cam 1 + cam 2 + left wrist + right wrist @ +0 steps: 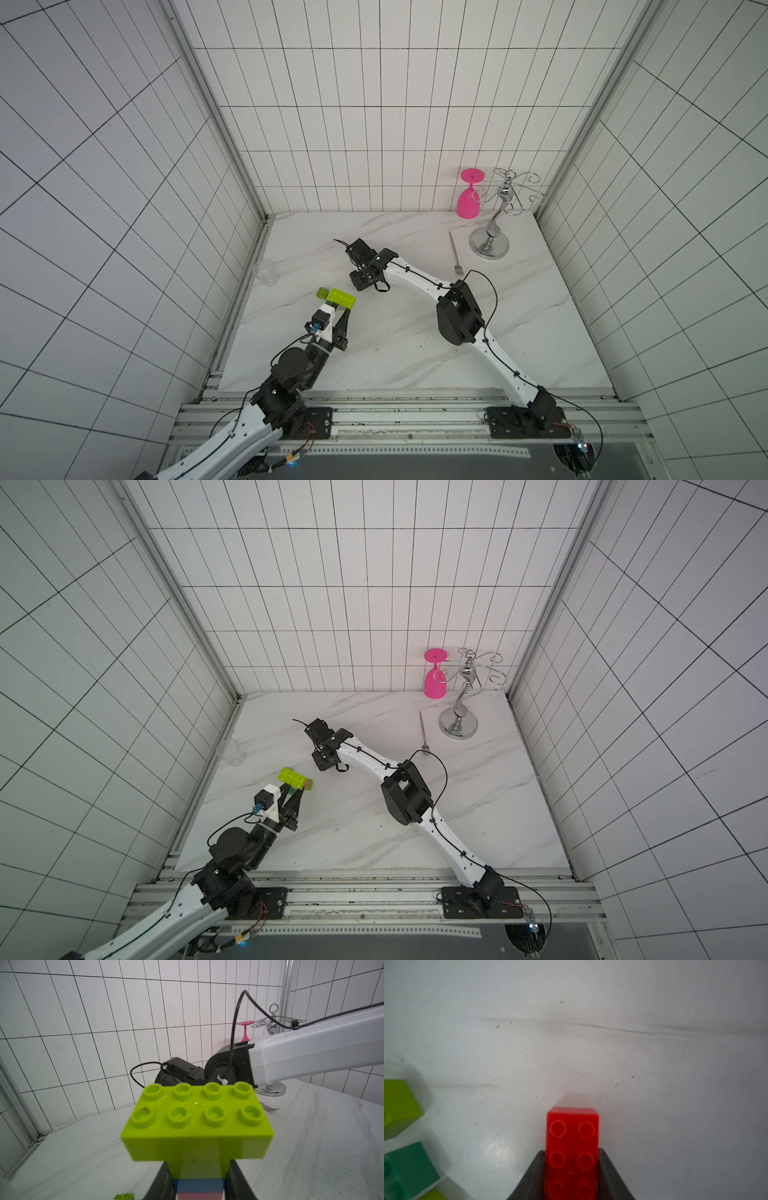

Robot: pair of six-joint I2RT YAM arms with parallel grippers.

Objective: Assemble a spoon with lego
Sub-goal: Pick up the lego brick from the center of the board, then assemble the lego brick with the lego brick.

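My left gripper (198,1164) is shut on the partly built spoon (197,1124): a wide lime-green brick on a narrow lime, blue and pink stem, with the black fingers (163,1180) on the stem's sides. In both top views it hangs above the table's left side (341,298) (293,777). My right gripper (572,1150) is shut on a red lego brick (572,1132) low over the marble. In a top view the right wrist (368,268) hides that brick. Loose lime-green (398,1103) and dark-green (411,1167) bricks lie beside it.
A chrome glass rack (490,245) with a pink glass (468,203) stands at the back right, and a metal fork (455,255) lies in front of it. A clear cup (266,272) sits at the table's left edge. Tiled walls enclose three sides.
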